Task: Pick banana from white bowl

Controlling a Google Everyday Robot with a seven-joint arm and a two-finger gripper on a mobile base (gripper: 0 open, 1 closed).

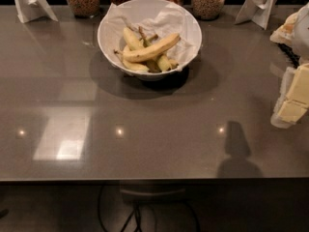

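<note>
Pale gripper [292, 100] at right edge of view, its state cannot be told | long pale-yellow curved banana [152, 48] lies in deep round white bowl [100, 35], well left of gripper, on grey tabletop [145, 129]

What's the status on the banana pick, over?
Hand at right edge, far from the white bowl. Banana lies on top of shorter bananas in it. Nothing lies over it.

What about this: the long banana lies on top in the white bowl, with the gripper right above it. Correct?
No. The camera view shows the gripper at the right edge, away from the white bowl; the banana does lie on top.
</note>
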